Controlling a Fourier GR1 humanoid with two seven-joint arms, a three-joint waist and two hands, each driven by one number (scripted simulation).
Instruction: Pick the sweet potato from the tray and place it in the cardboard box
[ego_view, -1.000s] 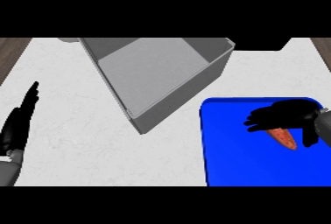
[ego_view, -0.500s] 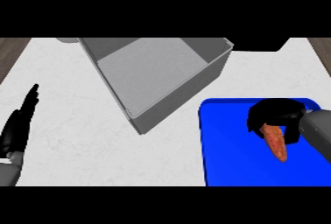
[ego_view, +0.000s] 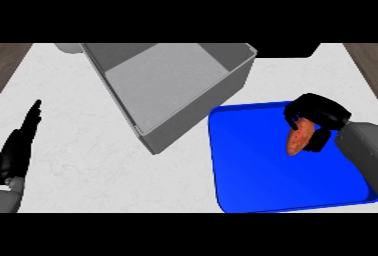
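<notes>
An orange sweet potato (ego_view: 298, 139) hangs pointed end down over the blue tray (ego_view: 251, 170), gripped at its upper end by my right hand (ego_view: 319, 116), whose black fingers curl round it. The potato looks lifted off the tray's floor. The box (ego_view: 170, 90) is grey, open at the top and stands tilted in the view, just left of and behind the tray. My left hand (ego_view: 21, 142) rests open at the left edge, fingers straight, far from the box and tray.
The white marbled counter (ego_view: 81, 165) spreads between my left hand and the box. Wooden floor shows at the upper corners beyond the counter's edges. A pale object (ego_view: 68, 48) peeks out behind the box's far left corner.
My right hand has turned and risen with the sweet potato, which went from lying flat under the fingers to hanging almost upright. My left hand has not moved.
</notes>
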